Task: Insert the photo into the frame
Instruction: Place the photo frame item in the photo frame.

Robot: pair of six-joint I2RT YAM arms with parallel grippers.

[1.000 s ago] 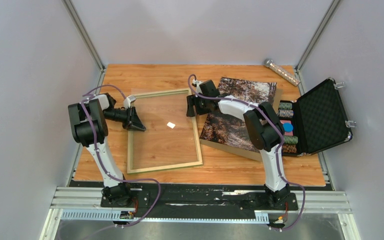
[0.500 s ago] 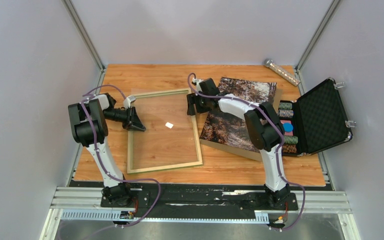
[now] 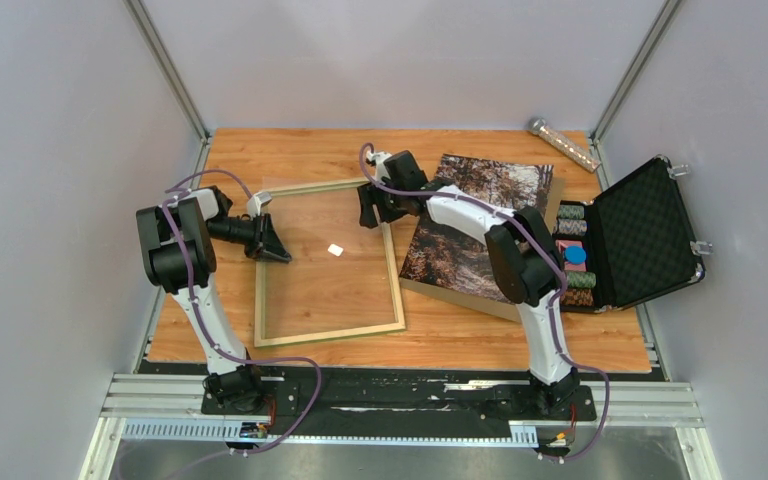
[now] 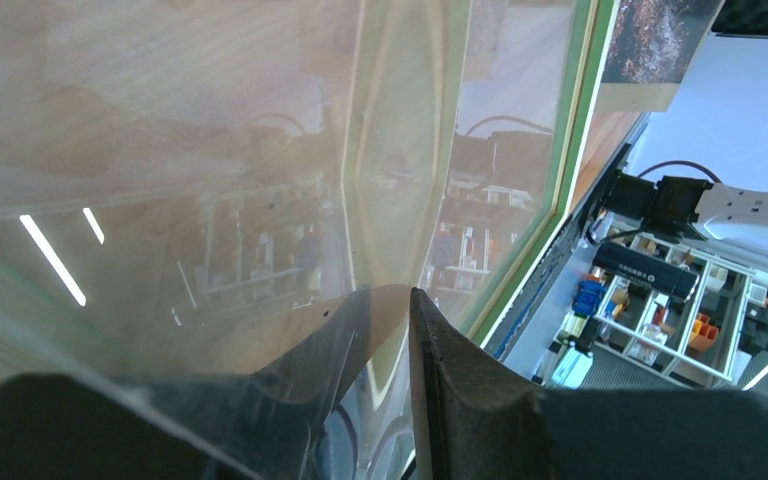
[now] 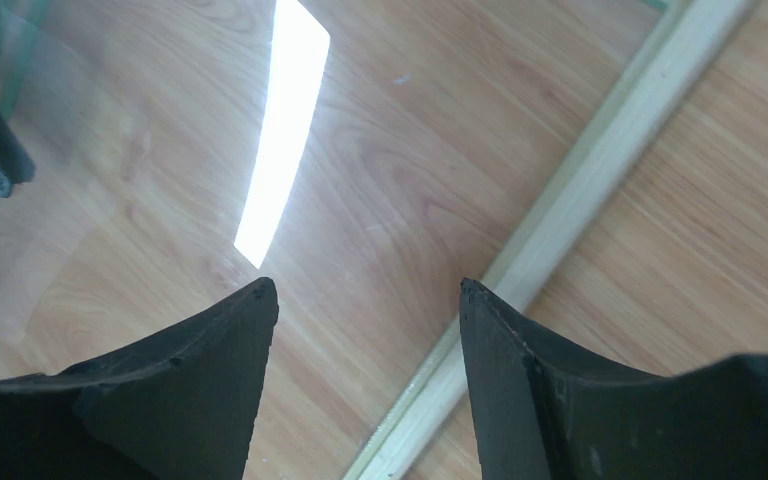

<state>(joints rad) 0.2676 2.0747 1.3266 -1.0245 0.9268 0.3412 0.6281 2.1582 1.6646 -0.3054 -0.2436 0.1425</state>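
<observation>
Pinching the glass pane (image 4: 210, 150) with left claw (image 4: 392, 295), right claw (image 5: 365, 290) released over frame (image 5: 580, 180) rail

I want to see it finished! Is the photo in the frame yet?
Not yet. The frame lies back up; the photo lies beside it, not inside. The left tool pinches the pane; the right tool hovers open over the frame's rail. Moving the photo in is left.

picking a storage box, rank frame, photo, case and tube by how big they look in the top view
1. frame
2 and 3. photo and open case look about alike; the right arm covers part of the photo, so no ranking
4. tube, clearly smallest
</observation>
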